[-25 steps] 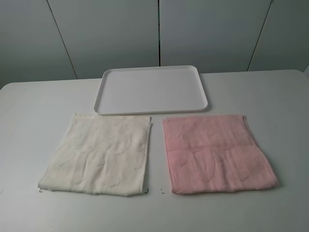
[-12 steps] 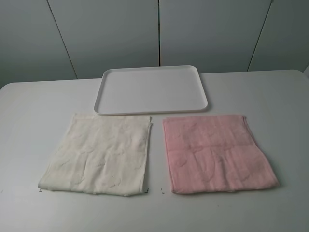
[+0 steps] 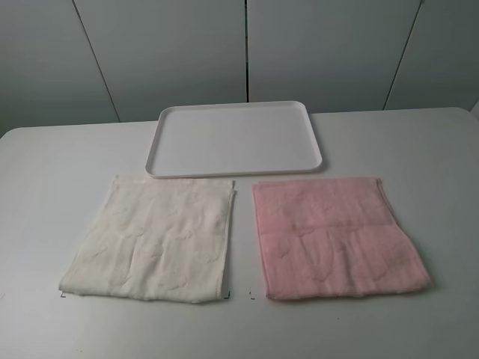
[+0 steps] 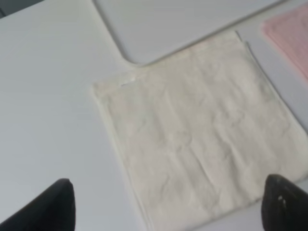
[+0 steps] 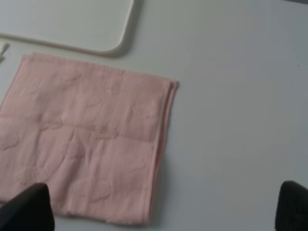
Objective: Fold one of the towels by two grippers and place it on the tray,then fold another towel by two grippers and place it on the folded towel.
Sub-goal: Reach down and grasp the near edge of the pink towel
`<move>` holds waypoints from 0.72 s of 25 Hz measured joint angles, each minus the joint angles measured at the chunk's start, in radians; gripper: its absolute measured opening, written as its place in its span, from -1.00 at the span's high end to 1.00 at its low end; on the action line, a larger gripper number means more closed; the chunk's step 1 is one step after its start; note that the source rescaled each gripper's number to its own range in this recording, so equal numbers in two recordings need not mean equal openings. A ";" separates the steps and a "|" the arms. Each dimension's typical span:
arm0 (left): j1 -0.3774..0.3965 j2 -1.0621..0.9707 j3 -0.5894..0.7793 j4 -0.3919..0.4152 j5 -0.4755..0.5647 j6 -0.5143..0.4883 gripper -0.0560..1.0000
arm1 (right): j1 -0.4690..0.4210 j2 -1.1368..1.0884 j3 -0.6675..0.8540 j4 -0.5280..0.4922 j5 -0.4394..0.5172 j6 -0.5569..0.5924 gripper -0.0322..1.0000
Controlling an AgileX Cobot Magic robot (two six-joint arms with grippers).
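1. looking down from the high camera, i see the white tray (image 3: 236, 138) at 12 o'clock on the pale table (image 3: 45, 172).
2. the cream-white towel (image 3: 153, 239) lies spread flat at 8 o'clock, its far edge just beside the tray's near rim.
3. the pink towel (image 3: 337, 235) lies flat at 4 o'clock, a narrow gap separating it from the cream-white one.
4. my left pincer (image 4: 171, 207) hangs above the cream-white towel, jaws spread wide, released.
5. my right pincer (image 5: 161, 207) hangs above the pink towel, jaws equally wide, released.
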 joint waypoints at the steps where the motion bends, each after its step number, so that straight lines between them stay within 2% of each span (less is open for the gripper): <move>1: 0.000 0.055 -0.023 -0.031 -0.001 0.036 -1.00 | 0.000 0.034 -0.005 0.005 -0.004 -0.011 -1.00; 3: -0.026 0.163 -0.061 -0.061 -0.004 0.088 -1.00 | 0.000 0.090 -0.006 0.011 -0.017 -0.028 -1.00; 6: -0.129 0.298 -0.111 -0.055 -0.044 0.115 -1.00 | 0.000 0.140 -0.006 0.012 -0.018 -0.035 -1.00; 10: -0.376 0.482 -0.167 0.032 -0.141 0.083 -1.00 | 0.000 0.155 -0.006 0.012 -0.021 -0.038 -1.00; 11: -0.455 0.545 -0.187 0.073 -0.153 0.062 -1.00 | 0.000 0.155 -0.006 0.012 -0.021 -0.038 -1.00; 13: -0.568 0.654 -0.241 0.125 -0.158 0.042 -1.00 | 0.000 0.155 -0.006 0.012 -0.016 -0.038 -1.00; 15: -0.668 0.771 -0.305 0.145 -0.155 0.035 -1.00 | 0.000 0.155 -0.006 0.012 -0.016 -0.038 -1.00; 18: -0.769 0.939 -0.421 0.155 -0.119 0.040 -1.00 | 0.000 0.155 -0.006 0.012 -0.016 -0.038 -1.00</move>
